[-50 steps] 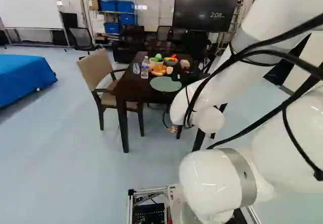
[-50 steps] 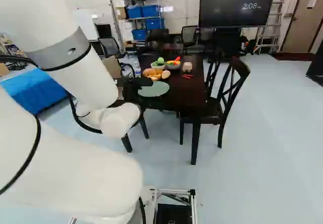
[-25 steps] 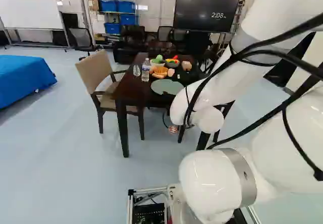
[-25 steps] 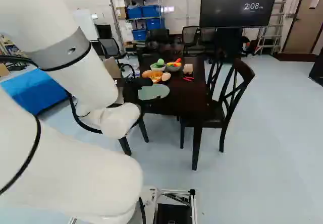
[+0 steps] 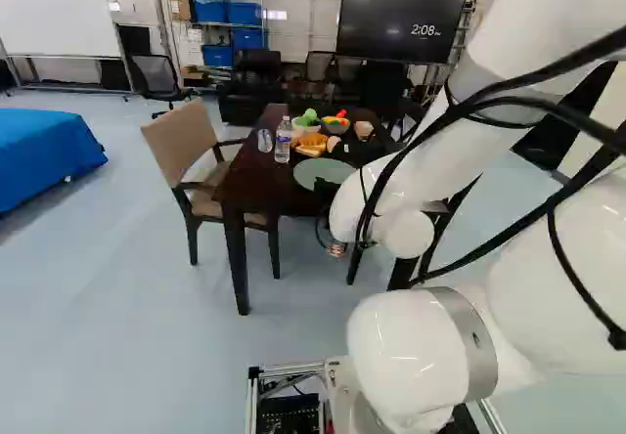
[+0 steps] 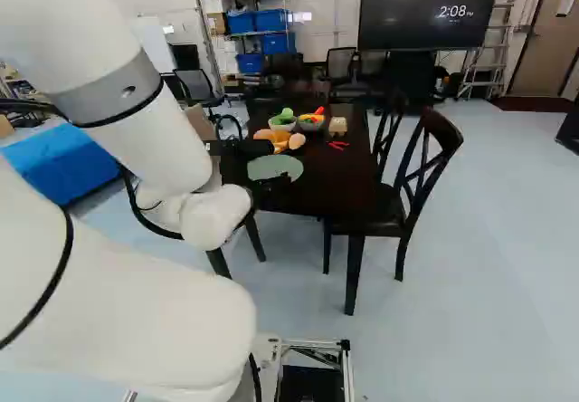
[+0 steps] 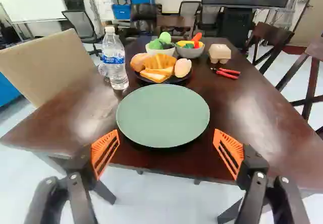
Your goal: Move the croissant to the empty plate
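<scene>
My gripper (image 6: 246,148) is a dark shape beside the green plate in the right base view. In the wrist view the gripper (image 7: 167,146) stands open, its orange pads wide apart with nothing between them, at the table's near edge. Just ahead of it lies the bare green plate (image 7: 163,115). Beyond that plate, the golden croissant (image 7: 160,61) rests on a dark plate (image 7: 176,79), with bread slices (image 7: 154,74) in front and rounded food pieces on both sides. The croissant's lower part is partly hidden by the bread.
A water bottle (image 7: 114,60) stands left of the dark plate on the table (image 7: 242,128). Behind are two bowls (image 7: 190,51) of toy produce; a small carton (image 7: 219,53) and red-handled tool (image 7: 227,73) lie to their right. Chairs (image 5: 186,146) (image 6: 421,176) flank the table.
The base has moved forward, bringing the table and chairs nearer in both base views. The arm holds its pose against its lowest joint. The food and plates have not shifted on the table.
</scene>
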{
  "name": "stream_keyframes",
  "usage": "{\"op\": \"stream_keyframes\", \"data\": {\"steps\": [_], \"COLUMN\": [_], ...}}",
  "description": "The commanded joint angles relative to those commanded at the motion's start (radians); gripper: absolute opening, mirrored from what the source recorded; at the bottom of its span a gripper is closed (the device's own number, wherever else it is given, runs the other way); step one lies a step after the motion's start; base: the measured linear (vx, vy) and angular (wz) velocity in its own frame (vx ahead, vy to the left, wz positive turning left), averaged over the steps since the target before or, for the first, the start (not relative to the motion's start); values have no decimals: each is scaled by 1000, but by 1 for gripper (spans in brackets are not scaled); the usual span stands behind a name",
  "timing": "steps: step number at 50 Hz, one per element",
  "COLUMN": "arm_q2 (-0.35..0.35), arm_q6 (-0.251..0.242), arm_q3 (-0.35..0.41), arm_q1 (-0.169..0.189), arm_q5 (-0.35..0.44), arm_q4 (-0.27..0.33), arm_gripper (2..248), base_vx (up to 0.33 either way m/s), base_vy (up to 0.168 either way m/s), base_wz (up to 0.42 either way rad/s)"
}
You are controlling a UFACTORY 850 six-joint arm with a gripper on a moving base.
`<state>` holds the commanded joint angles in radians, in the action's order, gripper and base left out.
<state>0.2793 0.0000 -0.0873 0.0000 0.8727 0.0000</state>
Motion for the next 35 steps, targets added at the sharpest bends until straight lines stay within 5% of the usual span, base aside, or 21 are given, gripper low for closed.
{"op": "stream_keyframes", "data": {"steps": [35], "arm_q2": [0], "arm_q6": [0], "arm_q3": [0], "arm_q1": [0], "arm_q5": [0], "arm_q4": [0], "arm_gripper": [247], "base_vx": [81], "base_vy": [1], "base_wz": [-2]}}
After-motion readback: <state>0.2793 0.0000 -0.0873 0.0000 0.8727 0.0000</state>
